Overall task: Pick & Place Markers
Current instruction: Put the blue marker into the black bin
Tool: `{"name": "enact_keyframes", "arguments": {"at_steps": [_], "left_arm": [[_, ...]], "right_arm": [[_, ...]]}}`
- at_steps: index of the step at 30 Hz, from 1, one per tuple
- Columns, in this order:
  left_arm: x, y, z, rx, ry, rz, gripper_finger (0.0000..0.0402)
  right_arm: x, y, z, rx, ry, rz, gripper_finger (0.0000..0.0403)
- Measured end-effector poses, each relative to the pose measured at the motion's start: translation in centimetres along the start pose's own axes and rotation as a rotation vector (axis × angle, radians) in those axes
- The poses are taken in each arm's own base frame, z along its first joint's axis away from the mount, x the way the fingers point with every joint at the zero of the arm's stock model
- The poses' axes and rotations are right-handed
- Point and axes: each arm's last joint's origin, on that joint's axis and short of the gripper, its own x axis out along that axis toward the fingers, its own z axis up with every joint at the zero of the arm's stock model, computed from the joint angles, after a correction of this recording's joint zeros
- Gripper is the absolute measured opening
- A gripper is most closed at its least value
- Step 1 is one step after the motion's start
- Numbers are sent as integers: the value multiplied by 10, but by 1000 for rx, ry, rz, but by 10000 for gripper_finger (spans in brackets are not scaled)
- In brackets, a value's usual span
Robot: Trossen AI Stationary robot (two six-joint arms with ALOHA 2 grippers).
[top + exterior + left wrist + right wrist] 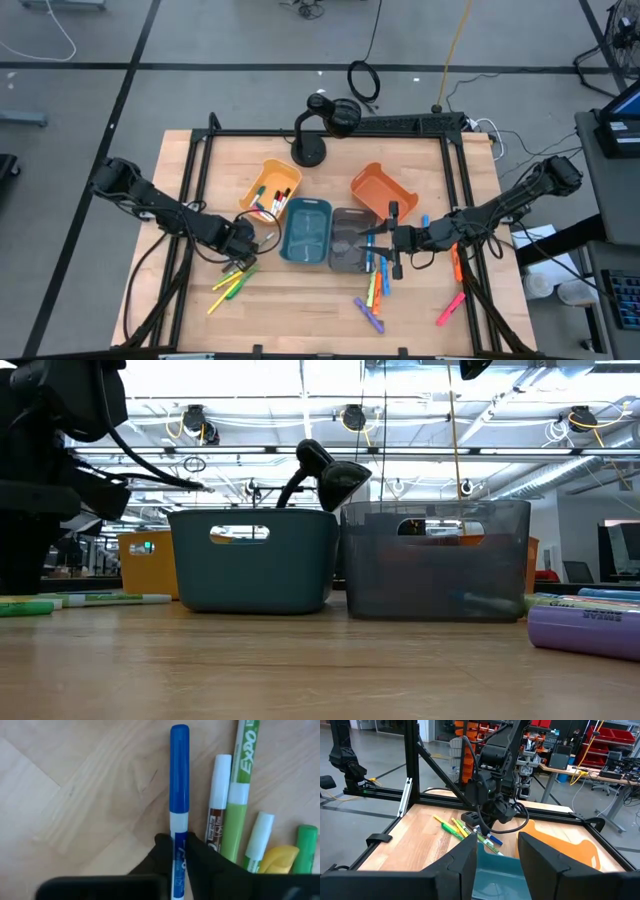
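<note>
A blue marker point(180, 770) lies on the wooden table point(300, 310) beside a brown-and-white one point(218, 795) and green ones point(240, 790). My left gripper point(178, 840), near the table's left front point(243, 250), points down and is shut on the blue marker. My right gripper point(392, 238) hangs level and open over the grey bin point(350, 245), with nothing between its fingers point(462, 862). More markers lie at the left front point(232, 282) and right front point(375, 292). My left gripper pinches the blue marker's barrel point(179, 851) between its two fingers, just behind the white band below the cap. The fingers come from above, pointing down, and stand across the marker. The marker lies level on the table.
Four bins stand mid-table: yellow point(268, 190) holding markers, teal point(306, 232), grey, and a tilted orange one point(385, 192). A black desk lamp point(310, 140) rises at the far edge. Pink point(450, 308) and orange markers lie near the right frame post. A purple marker point(585, 632) lies close to the low camera.
</note>
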Motion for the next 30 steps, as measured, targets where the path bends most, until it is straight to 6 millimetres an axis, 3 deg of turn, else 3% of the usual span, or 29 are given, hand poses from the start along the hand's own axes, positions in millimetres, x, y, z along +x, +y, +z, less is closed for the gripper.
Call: {"name": "enact_keyframes", "arguments": {"at_steps": [8,17,24,30], "left_arm": [[-11,3,-1,21,-42,29,28],[-85,-6,-4,77,-262,15,28],[-143,-31,-9,237,-698,-119,28],[-174,-65,-5,464,-1082,-259,28]], "right_arm": [[0,0,0,0,0,0,130],[0,0,0,0,1,0,130],[2,-2,-1,2,0,-12,130],[20,-2,-3,22,-72,-23,130]]}}
